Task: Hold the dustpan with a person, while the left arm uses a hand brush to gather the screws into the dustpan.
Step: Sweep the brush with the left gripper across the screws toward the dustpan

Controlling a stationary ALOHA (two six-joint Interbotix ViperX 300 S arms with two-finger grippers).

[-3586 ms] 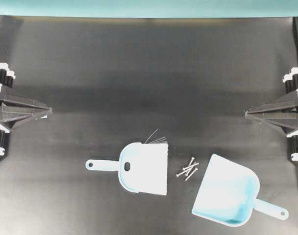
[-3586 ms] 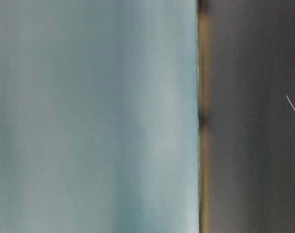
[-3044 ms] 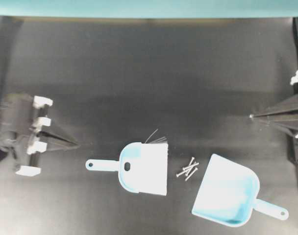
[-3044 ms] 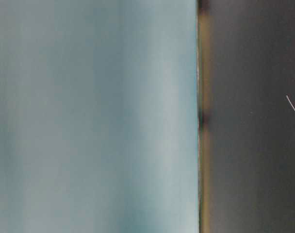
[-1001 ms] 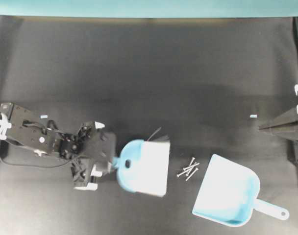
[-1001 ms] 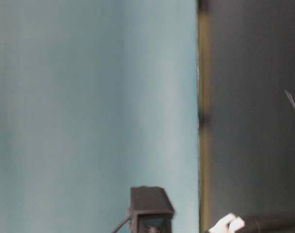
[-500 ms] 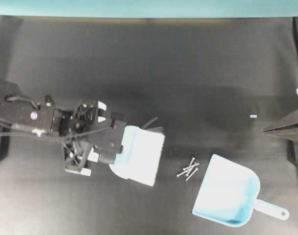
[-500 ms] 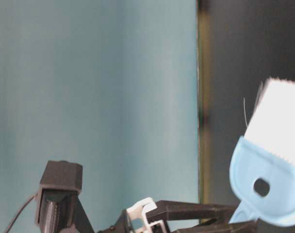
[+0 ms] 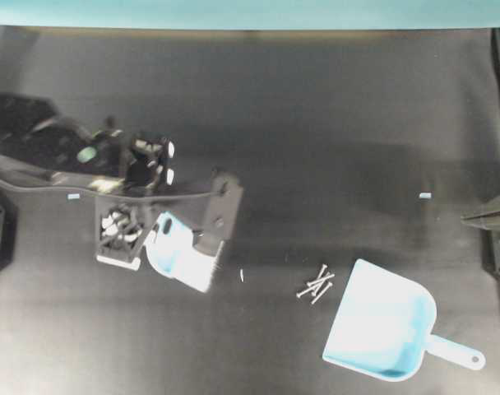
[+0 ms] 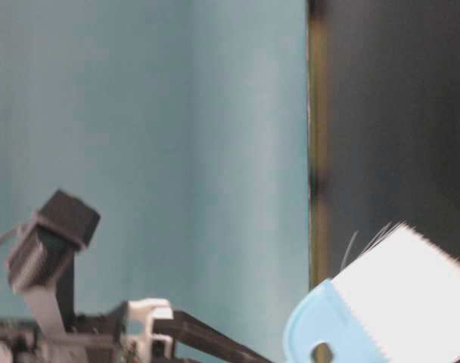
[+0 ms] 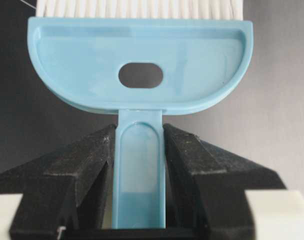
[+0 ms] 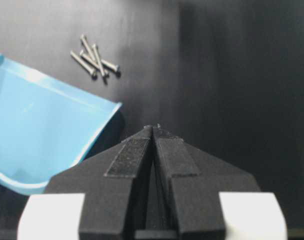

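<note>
The left gripper was clamped on the brush handle, held off the table. The screws lay well to its right in the overhead view, just beside the dustpan mouth. The right gripper, fingers together and empty, sat nearer them.

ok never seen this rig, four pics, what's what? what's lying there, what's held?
Two black robot arms work over a dark table. One picture looks down from overhead, one from table level, and two come from cameras at each arm's wrist. The left gripper has its jaws shut on the handle of a light blue hand brush, lifted clear of the table. The right gripper is shut and empty. A few screws lie just outside the mouth of the dustpan. No person shows.
</note>
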